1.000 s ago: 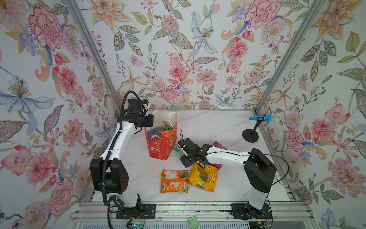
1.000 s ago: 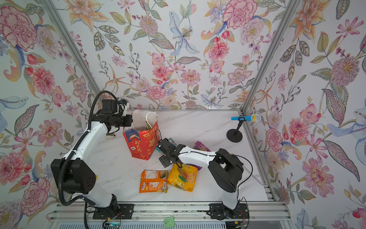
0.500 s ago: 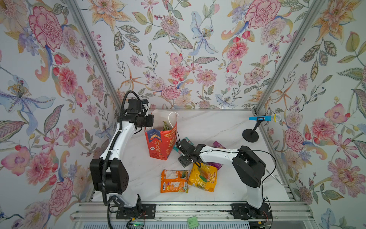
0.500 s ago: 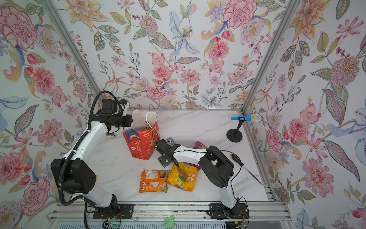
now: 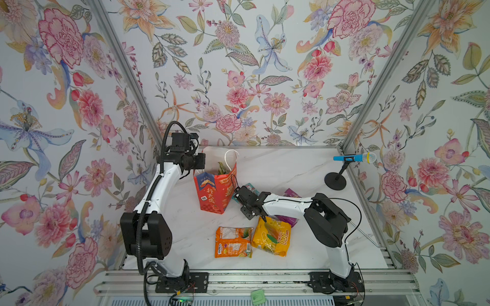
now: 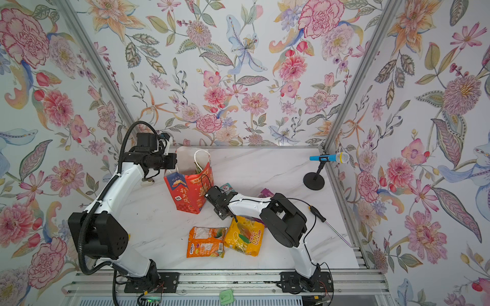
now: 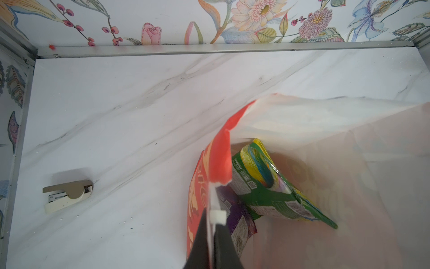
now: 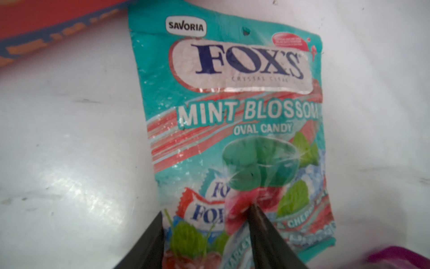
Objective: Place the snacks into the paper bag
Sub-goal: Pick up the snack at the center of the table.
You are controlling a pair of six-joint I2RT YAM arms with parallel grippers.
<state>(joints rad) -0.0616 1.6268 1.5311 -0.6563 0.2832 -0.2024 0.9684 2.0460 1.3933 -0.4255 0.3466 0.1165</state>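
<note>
The teal packet (image 8: 232,116) lies flat on the table (image 8: 69,139), just beside the paper bag (image 7: 220,158); the right fingers (image 8: 267,240) straddle its lower end, apart, one tip pressing its face, though a firm pinch cannot be told. The left fingers (image 7: 201,244) pinch the bag's rim

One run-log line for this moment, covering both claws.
left claw: shut on red paper bag rim | right claw: astride teal-pink plastic candy packet, grip unclear | green plastic packet: in bag
</note>
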